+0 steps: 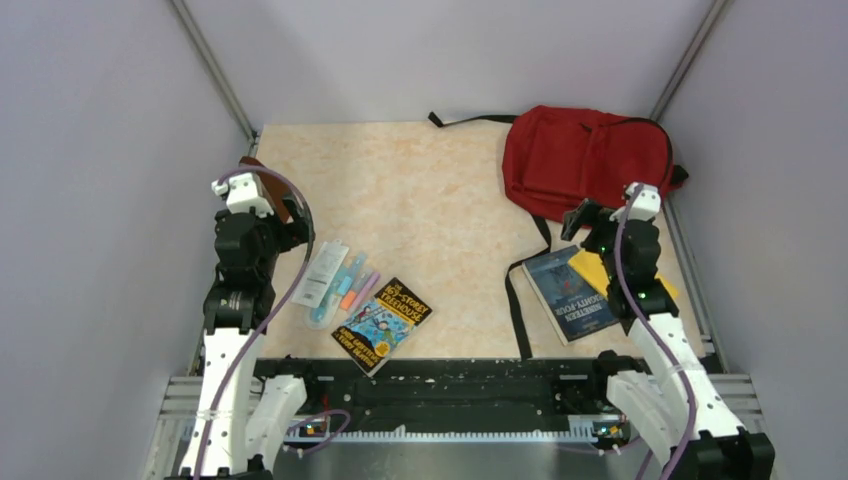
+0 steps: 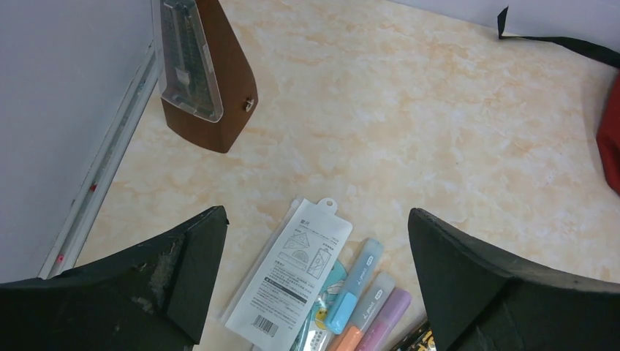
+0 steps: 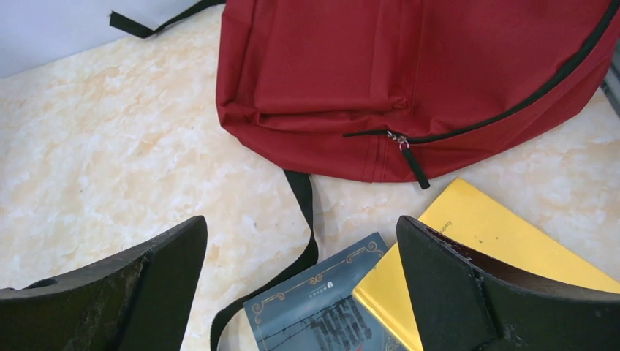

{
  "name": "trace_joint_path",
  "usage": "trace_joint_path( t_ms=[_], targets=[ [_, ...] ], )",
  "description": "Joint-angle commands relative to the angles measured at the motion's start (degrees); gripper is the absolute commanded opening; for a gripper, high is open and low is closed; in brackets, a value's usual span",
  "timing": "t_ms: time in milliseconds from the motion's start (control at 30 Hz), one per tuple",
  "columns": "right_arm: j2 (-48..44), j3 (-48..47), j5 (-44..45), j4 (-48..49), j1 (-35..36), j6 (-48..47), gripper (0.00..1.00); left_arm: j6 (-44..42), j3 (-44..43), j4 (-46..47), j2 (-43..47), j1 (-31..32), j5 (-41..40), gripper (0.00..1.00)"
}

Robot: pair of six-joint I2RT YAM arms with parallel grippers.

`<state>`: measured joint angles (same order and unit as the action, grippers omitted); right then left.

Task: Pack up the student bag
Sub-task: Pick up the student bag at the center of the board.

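The dark-red student bag (image 3: 409,73) lies at the far right of the table (image 1: 400,180), just beyond the right gripper (image 3: 300,230); its jaws gape wide over the bag's black strap (image 3: 303,212) and two books (image 3: 497,248); the left gripper (image 2: 316,219), well apart, hangs equally wide above highlighters (image 2: 358,292).

A metronome (image 2: 205,80), packet (image 2: 289,274), highlighters (image 2: 354,287) and storybook (image 1: 383,325) sit left; blue book (image 1: 570,293) touches yellow book (image 3: 497,245) right.

You find the student bag (image 1: 585,160) at the bench's (image 1: 430,190) far right corner, with two overlapping books (image 1: 575,292) just in front of it. The metronome (image 2: 201,73) stands at far left. Nearer you lie a packet (image 2: 292,278), markers (image 2: 365,296) just beside it on the right, then another book (image 1: 382,325) right of those.
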<state>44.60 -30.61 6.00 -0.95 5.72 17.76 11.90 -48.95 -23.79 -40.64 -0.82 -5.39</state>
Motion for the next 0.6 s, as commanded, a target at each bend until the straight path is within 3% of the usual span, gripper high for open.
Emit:
trace_joint_path(
  t_ms=[0, 333, 467, 567],
  targets=[
    [-4.3, -1.1, 3.3, 2.5, -0.3, -1.3, 0.99, -0.9, 0.0, 0.8, -0.4, -0.3, -0.6, 0.98],
    [-9.7, 3.4, 7.4, 10.6, -0.3, 0.9, 0.99, 1.6, -0.9, -0.3, -1.7, -0.3, -1.8, 0.98],
    [-7.3, 4.2, 9.2, 12.9, -0.3, 3.1, 0.99, 2.1, -1.1, -1.4, -3.3, -0.3, -3.7, 0.98],
    [-3.1, 0.8, 11.2, 9.5, -0.3, 3.4, 0.99, 2.2, -1.8, -2.3, -5.4, -0.3, -2.0, 0.98]
  ],
)
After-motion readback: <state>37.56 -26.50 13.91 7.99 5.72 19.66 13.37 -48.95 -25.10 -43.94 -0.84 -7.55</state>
